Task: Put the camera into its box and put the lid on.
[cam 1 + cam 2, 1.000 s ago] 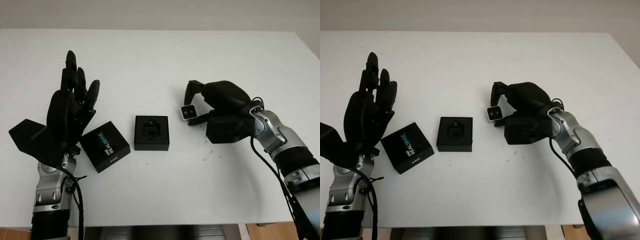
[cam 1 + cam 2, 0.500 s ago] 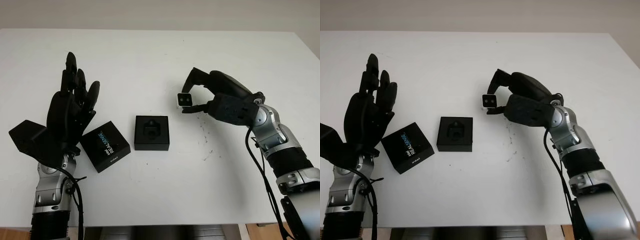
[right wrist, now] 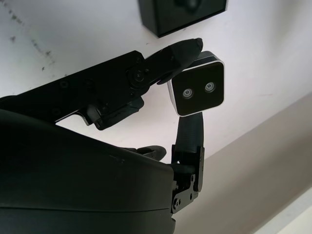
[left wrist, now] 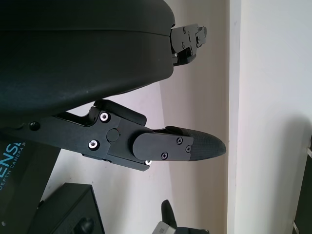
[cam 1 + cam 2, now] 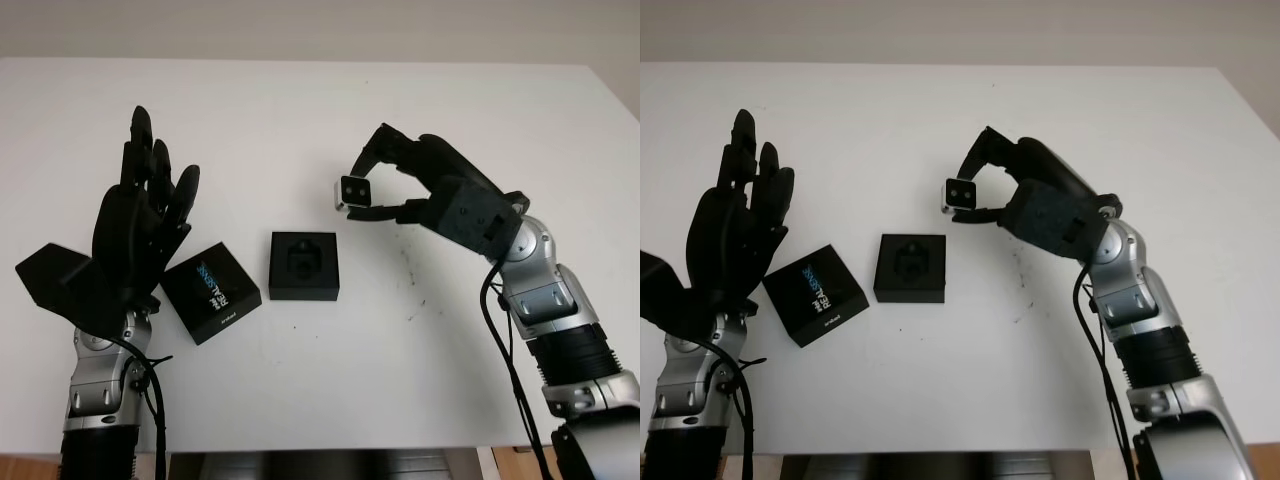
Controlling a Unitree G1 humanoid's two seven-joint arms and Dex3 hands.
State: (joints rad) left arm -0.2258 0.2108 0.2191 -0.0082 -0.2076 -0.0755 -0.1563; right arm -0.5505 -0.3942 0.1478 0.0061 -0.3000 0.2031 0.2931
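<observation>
My right hand [image 5: 368, 188] is shut on a small white-edged camera [image 5: 352, 191] with a black two-lens face [image 3: 200, 90], holding it in the air up and to the right of the open black box [image 5: 303, 265]. The box [image 5: 910, 267] sits at the table's middle with a moulded recess showing. Its black lid [image 5: 210, 291], printed with light-blue lettering, lies flat to the left of the box. My left hand [image 5: 140, 225] is open and raised above the table at the left, just beside the lid.
The white table [image 5: 320, 120] stretches back to a pale wall. A few dark specks [image 5: 410, 265] mark the tabletop right of the box. My right forearm [image 5: 545, 310] crosses the right side above the table.
My right hand has lifted the camera off the table and carried it up and to the left, closer to the box. The left hand, box and lid have stayed put.
</observation>
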